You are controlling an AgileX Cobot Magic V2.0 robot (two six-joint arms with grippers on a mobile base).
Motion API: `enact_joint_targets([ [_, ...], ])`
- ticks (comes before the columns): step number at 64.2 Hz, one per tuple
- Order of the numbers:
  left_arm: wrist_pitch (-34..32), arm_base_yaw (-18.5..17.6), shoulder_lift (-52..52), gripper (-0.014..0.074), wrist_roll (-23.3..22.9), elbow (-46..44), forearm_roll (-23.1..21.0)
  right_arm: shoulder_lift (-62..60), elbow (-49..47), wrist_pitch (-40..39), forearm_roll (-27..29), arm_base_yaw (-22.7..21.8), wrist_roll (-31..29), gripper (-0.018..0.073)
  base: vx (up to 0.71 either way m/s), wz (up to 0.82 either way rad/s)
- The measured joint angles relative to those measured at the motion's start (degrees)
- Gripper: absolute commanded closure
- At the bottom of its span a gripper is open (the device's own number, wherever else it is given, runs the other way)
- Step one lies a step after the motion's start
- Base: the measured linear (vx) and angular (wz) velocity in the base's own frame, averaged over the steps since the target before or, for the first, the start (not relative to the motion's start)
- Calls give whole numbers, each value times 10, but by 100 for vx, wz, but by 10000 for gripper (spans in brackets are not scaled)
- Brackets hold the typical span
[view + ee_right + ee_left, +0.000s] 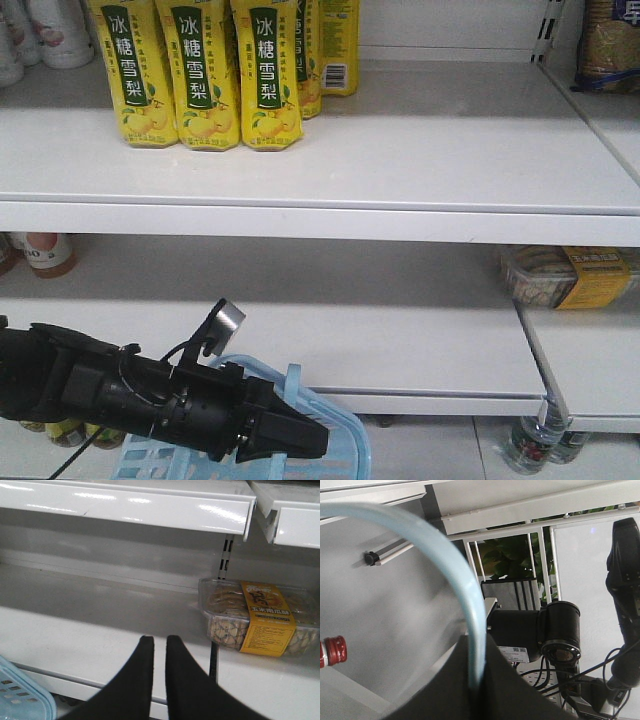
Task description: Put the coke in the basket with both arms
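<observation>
Clamping the basket's pale blue handle (465, 580), the L gripper (305, 438) has its black fingers closed on the strap, per L wrist view. In the front view the basket (350, 432) sits at 6 o'clock, below the lower shelf (400, 340), w/ the L gripper just above it, pointing to 4 o'clock. R gripper (160, 642): fingers nearly together, slim gap, nothing between; a snack pack (260, 617) lies at 2 o'clock from it. Yellow drink packs (195, 75) stand at 11 o'clock.
</observation>
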Motion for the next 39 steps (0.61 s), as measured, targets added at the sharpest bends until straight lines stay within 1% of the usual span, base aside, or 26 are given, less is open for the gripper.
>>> enact_joint_targets([
  [39, 0, 0, 0, 603, 0, 0, 0, 0, 0, 0, 0, 0, 6, 569, 0, 0],
])
